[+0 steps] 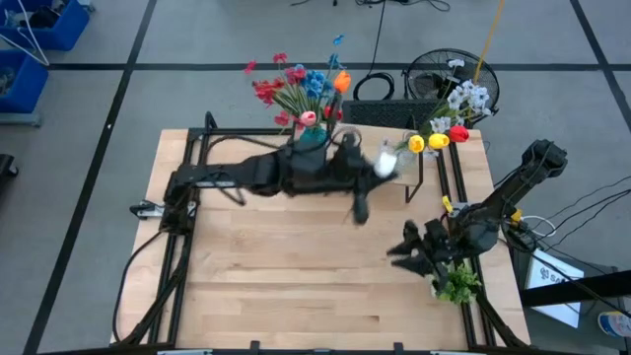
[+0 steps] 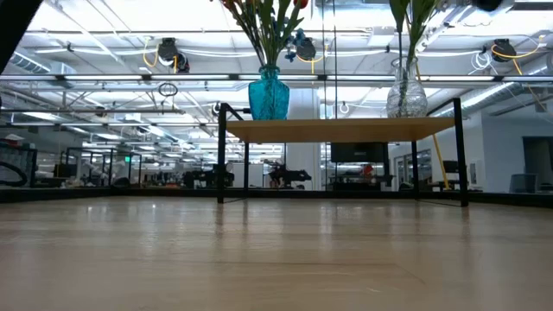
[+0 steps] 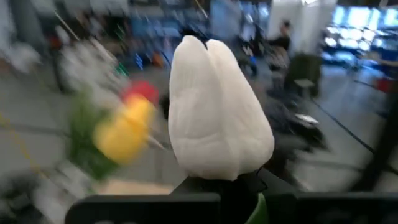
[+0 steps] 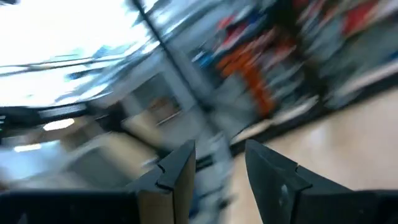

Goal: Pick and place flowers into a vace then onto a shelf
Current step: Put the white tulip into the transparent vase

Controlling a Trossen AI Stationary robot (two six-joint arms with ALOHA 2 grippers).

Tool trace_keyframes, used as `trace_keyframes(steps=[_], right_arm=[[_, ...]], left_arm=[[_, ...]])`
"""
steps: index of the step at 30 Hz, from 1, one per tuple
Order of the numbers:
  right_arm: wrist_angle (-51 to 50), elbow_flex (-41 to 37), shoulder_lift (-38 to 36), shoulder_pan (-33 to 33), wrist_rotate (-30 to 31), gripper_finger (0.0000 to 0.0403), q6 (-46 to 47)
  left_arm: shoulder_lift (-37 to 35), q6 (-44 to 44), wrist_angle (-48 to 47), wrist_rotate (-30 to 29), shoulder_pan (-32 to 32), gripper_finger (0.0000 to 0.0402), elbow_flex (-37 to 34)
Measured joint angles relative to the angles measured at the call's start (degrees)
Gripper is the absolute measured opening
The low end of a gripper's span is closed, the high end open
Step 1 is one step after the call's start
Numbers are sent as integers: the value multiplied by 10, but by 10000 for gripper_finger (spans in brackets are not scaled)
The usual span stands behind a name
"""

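1. Left gripper [image 1: 378, 166]: fingers together, clamped on the stem of a white tulip-shaped artificial blossom [image 3: 216, 112]. Sits above the rear centre of the table, near the shelf's front edge. In left wrist view the white bloom stands upright just past the fingers; stem itself hidden.
2. Right gripper [image 1: 402, 247]: fingers [image 4: 177, 171] apart w/ a gap between; whether anything is held — cannot tell. Located over the table's right side, nearer the front, well apart from the shelf.
3. Low rectangular light-wood shelf on thin black metal legs [image 2: 337, 130]: stands at the rear of the table, centre to right.
4. Teal glass vase [image 2: 269, 95]: upright on shelf, left end. Holds flowers w/ red, pink, blue and orange blossoms on thin green stems [image 1: 301, 87].
5. Clear glass vase [image 2: 406, 93]: upright on shelf, right end. Holds a second bunch, yellow, red and white blossoms [image 1: 449, 123]; same bunch shows blurred behind the white bloom in left wrist view.
6. Bushy green leafy clump, no blossoms [image 1: 456, 283]: at the table's right edge, just beside the right arm.
7. Large light-wood tabletop [image 1: 286, 286]: front half bare.
8. Black round fan [image 1: 434, 74]: on the floor beyond the table's rear edge.
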Motion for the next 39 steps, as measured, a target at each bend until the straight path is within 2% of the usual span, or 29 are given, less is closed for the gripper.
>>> trace_keyframes(steps=[3,5,6,10,15,21,39], right_arm=[[44,0,-1,-5,107,132,-105],[73,0,-1,-23,143,132,-143],[82,0,-1,-36,137,132,-147],[92,3,12,-89,33,135,-116],[100,23,28,-116,-30,137,-114],[98,30,30,-116,-34,137,-133],[95,30,28,-89,-49,134,-164]], left_arm=[[-14,-49,-56,18,-33,1,0],[-13,-59,-49,24,-55,1,0],[-9,-54,-37,21,-64,1,0],[21,-14,38,-8,-84,1,0],[60,-46,60,-6,-80,1,0],[91,-74,68,-8,-73,1,0],[71,-55,53,-30,-89,1,0]])
